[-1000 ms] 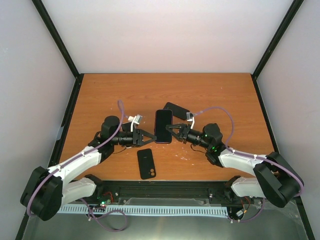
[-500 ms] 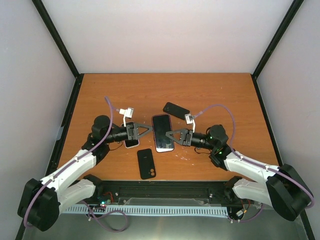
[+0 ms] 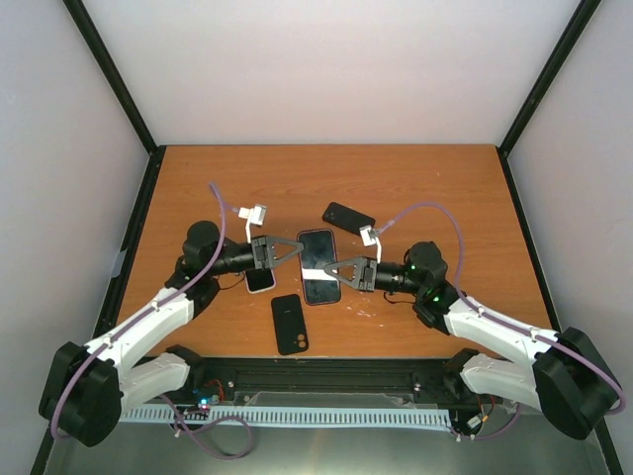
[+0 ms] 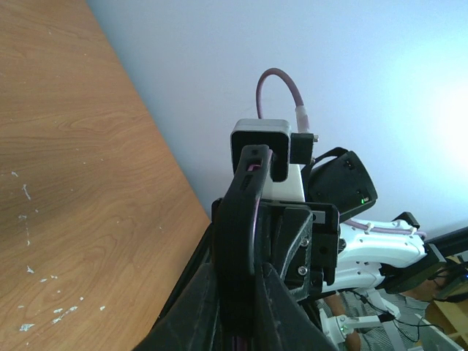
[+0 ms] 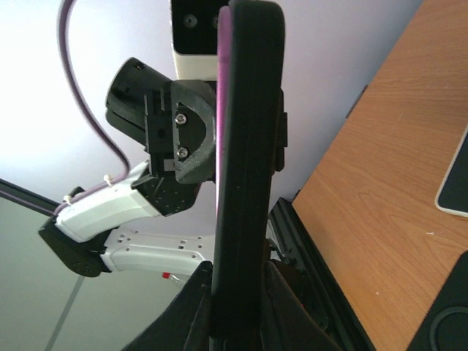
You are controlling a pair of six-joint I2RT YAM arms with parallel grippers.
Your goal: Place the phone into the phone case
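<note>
Pinches the phone (image 3: 318, 265) by its long edges in left gripper (image 3: 300, 248) and right gripper (image 3: 329, 267), just beyond the phone case (image 3: 288, 323); likely stiff, slick, fragile.

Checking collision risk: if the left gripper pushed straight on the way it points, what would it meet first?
The phone it clamps; just beyond, apparently, the right gripper, holding the opposite edge and pointing back.
</note>
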